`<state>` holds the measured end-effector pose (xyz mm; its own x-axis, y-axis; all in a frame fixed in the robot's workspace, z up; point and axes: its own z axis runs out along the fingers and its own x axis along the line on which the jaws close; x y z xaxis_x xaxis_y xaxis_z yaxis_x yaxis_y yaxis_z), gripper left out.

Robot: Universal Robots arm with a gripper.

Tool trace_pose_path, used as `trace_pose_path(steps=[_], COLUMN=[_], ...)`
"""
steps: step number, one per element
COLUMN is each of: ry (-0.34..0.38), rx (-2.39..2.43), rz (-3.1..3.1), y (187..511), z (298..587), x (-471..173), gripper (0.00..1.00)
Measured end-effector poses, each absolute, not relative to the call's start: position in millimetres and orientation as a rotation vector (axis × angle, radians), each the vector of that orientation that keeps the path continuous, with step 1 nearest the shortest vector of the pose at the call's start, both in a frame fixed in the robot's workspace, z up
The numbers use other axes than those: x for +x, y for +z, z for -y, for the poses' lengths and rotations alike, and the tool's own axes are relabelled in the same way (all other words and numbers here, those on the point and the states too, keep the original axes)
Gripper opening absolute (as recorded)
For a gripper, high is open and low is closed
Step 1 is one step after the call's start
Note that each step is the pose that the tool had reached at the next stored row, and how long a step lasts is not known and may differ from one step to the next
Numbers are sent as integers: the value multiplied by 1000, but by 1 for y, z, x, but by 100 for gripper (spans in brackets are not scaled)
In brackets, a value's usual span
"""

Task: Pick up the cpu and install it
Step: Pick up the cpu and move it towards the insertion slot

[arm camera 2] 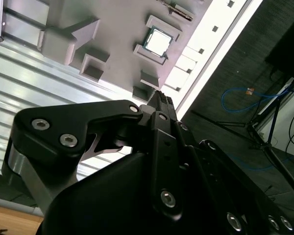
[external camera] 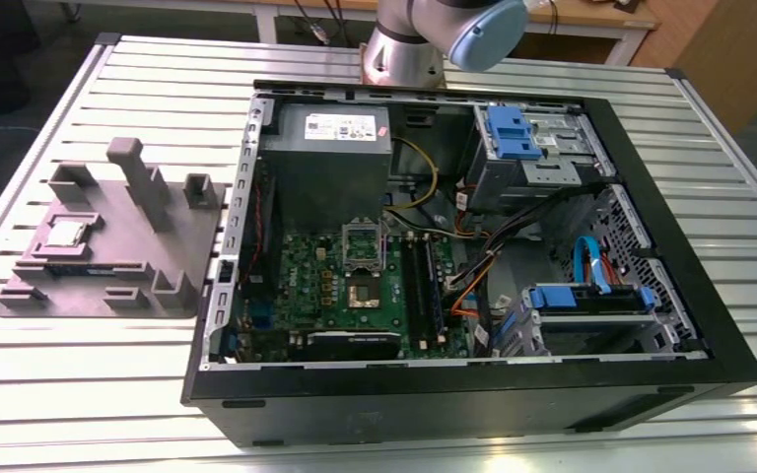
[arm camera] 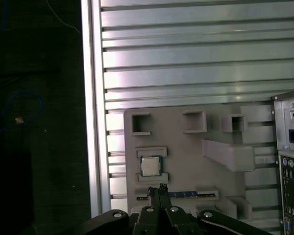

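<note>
Presently listed: the cpu (external camera: 63, 234), a small flat square chip with a silvery top, lies face up in a shallow pocket of the grey tray (external camera: 115, 286) on the exterior view's left of the slatted counter (external camera: 694, 177), well apart from the open computer case (external camera: 484, 399). Handling, by judgement: light, stiff, thin, with a smooth lid likely to slip and an underside likely to be delicate. It is best taken by two opposite edges, level and with little force. In the first wrist view two low walls border two opposite sides of the cpu (arm camera: 149, 166), so the other two sides look the freer hold. Tool (arm camera: 157, 188): fingers drawn together, nothing between them, tips high above the table and apparently clear of the chip; the second wrist view shows the tool (arm camera 2: 159, 94) likewise empty. Surroundings: raised posts and blocks on the tray, a narrow strip-like board (arm camera: 186, 194) in a slot well below the tips, and the tray's tall ridge (arm camera: 228, 155) nearby. Inside the case: the framed socket (external camera: 363, 288) on the green board, a grey box (external camera: 332, 148) and loose cables (external camera: 484, 266) close around it.
</note>
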<state>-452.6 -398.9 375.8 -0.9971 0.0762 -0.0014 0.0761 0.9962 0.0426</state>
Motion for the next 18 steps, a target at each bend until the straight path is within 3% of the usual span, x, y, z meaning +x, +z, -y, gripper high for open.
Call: trace_pose_path(steps=[3, 4, 5, 7, 18], ry=[67, 67, 67, 67, 67], rx=[120, 120, 120, 120, 38], rz=[-3136, -3136, -3136, -3135, -3139], y=[376, 376, 375, 375, 375], z=[399, 399, 399, 399, 399], x=[-454, -454, -456, -457, -460], gripper=[16, 23, 41, 59, 59])
